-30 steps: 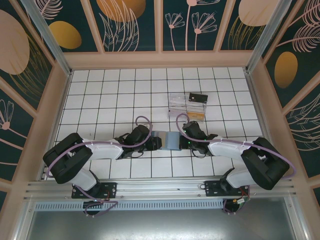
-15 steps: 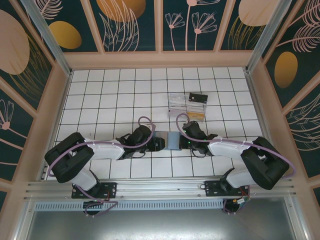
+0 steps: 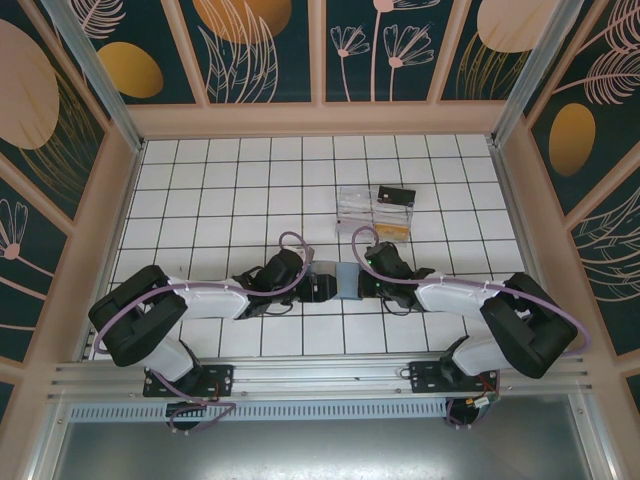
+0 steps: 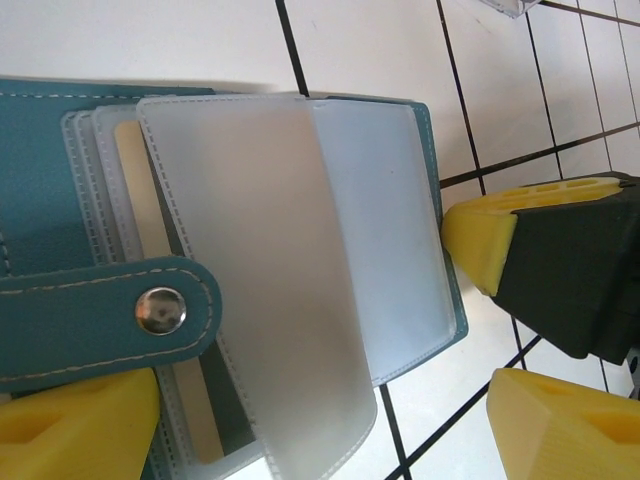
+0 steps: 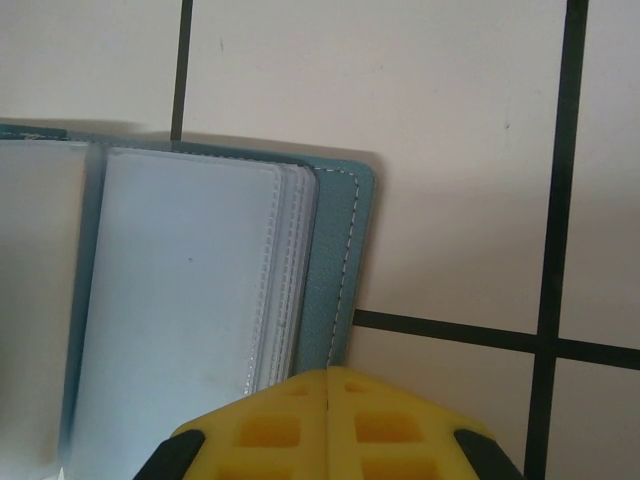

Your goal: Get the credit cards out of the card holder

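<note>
**Top external view.** A white tiled table (image 3: 200,200) with dark grid lines sits inside a pale frame. The walls behind it are dark teal panels painted with peach and gold plant shapes. The card holder (image 3: 343,280) lies at lower centre of the frame, between the two arm tips. The left pincer (image 3: 318,288) is at its left edge and the right pincer (image 3: 362,285) at its right. Higher up, right of centre, stands a clear plastic box (image 3: 365,212) with a small black card (image 3: 397,195) at its upper right corner. At this size neither pincer's state can be made out.

**Left wrist view.** The holder is open, its frosted sleeves (image 4: 270,270) fanned across the frame. A teal strap with a metal snap (image 4: 160,310) crosses at lower left. The left pincer is released. Its yellow fingers (image 4: 75,420) sit far apart in the two lower corners, and the left one hides the holder's lower edge.

**Right wrist view.** The holder's pale sleeves, rimmed by the teal cover, fill most of the left half and are cut off at the frame's left edge. The right pincer is clenched, fingers meeting at bottom centre. Whether it presses on the cover cannot be told.
</note>
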Controlling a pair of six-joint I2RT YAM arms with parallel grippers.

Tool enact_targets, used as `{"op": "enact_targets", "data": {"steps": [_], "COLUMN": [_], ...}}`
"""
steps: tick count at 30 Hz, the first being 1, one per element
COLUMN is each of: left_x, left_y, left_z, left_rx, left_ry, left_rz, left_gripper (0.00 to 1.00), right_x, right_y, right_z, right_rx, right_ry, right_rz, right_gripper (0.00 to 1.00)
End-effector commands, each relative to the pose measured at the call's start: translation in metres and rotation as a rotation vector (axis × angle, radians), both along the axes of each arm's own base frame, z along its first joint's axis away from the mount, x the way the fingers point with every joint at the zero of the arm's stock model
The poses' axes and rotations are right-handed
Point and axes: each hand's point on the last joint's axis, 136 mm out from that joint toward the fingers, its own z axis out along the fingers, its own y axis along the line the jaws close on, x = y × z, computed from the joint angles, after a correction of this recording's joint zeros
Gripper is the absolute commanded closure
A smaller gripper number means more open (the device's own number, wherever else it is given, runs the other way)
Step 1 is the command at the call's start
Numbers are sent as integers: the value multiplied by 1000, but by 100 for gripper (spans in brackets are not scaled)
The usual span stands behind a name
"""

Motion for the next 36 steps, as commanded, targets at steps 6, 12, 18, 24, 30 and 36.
{"op": "enact_targets", "data": {"steps": [6,12,18,24,30,36], "left_x": [-1,-1,3,10,14,21], "left_y": [-26,-29,-15,10,21,33], "left_z": [44,37,24,20,15,5], "left_rx": [-105,-82,-13,73,85,138], "left_ry": [-84,-70,-59,-96,-92,-84], "left_rz": [-72,-78,-18,69,101,150], "left_gripper": [17,17,16,19,39,61], "right_x": [-4,-5,-2,7,9,9], "right_y": [7,6,2,11,36,63], "right_z": [-5,-6,4,38,55,57], "right_rx": [23,21,18,109,212,322], "right_ry": [25,26,-3,-79,-56,9], "right_rz": [7,7,-14,-23,8,30], "right_gripper": [92,92,87,80,79,79]}}
